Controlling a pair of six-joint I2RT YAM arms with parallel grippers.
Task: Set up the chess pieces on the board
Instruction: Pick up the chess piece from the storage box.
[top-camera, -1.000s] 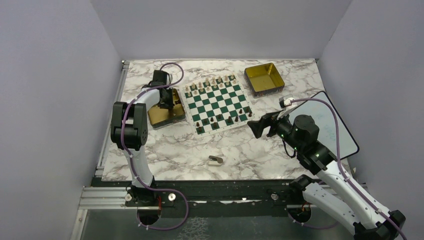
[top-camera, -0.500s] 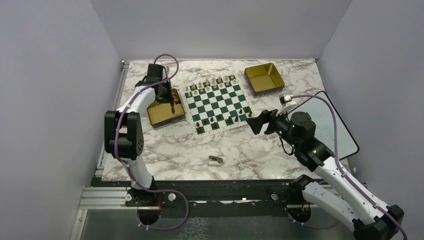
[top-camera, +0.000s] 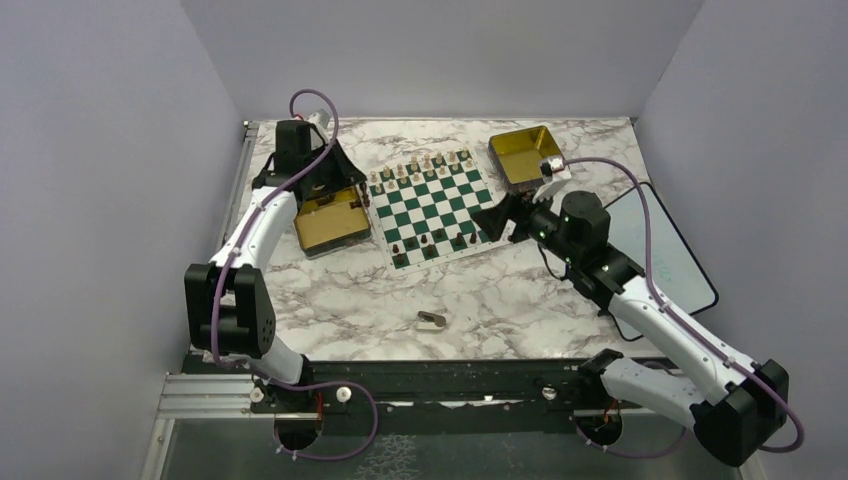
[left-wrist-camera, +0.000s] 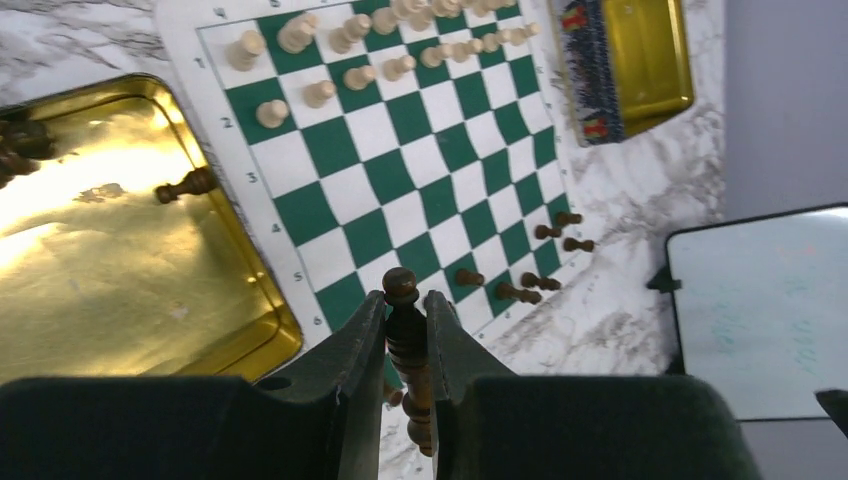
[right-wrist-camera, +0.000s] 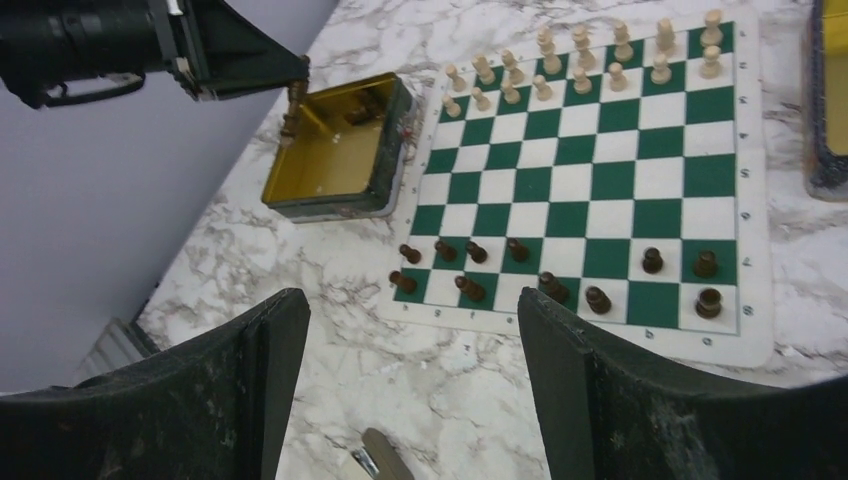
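Observation:
My left gripper (left-wrist-camera: 405, 302) is shut on a dark brown chess piece (left-wrist-camera: 401, 285), held above the edge where the left gold tin meets the board (left-wrist-camera: 400, 150). From above, the left gripper (top-camera: 345, 190) hangs over that tin's far side. Several dark pieces (top-camera: 440, 238) stand on the green and white board's (top-camera: 430, 210) two near rows, and more lie in the left tin (left-wrist-camera: 185, 185). Cream pieces (top-camera: 420, 168) fill the far rows. My right gripper (top-camera: 490, 215) is open and empty by the board's near right corner. Its jaws (right-wrist-camera: 410, 310) frame marble in front of the dark pieces (right-wrist-camera: 475, 250).
The left gold tin (top-camera: 325, 235) touches the board's left edge. A second gold tin (top-camera: 528, 155) sits at the back right. A small grey-tan object (top-camera: 432, 320) lies on the marble near the front. A white tablet (top-camera: 665, 255) lies at the table's right edge.
The left gripper has risen out of the tin with the dark piece and its arm has stretched back. The right gripper has swung back and left to the board's corner, jaws slightly narrower.

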